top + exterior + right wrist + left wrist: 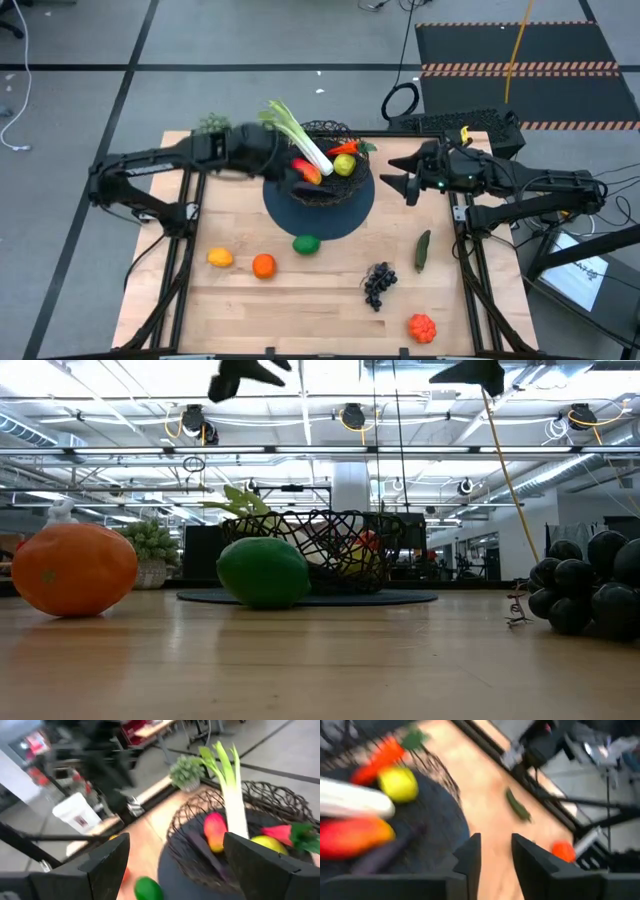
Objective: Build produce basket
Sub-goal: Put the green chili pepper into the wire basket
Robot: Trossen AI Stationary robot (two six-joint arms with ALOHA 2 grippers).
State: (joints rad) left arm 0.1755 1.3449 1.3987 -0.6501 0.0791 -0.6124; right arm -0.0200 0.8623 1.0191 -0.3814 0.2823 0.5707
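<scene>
A pale wooden table (300, 300) stands on grey floor crossed by dark tape lines; a black striped floor mat (520, 50) lies at the far right. Left to right on the wood: a lemon (220, 258), orange (263, 266), lime (306, 244), dark grapes (379, 284), a cucumber (423, 250) and a red tomato (422, 327). The black wire basket (350, 131) sits on a dark round mat (345, 215) at the far middle, holding a leek (300, 135), mango (306, 171), carrot (342, 148) and a yellow fruit (344, 165). The left gripper (495, 865) hangs over the basket's near rim, fingers narrowly apart, empty. The right gripper (392, 172) waits beside the basket, spread wide.

No text or label is readable anywhere.
</scene>
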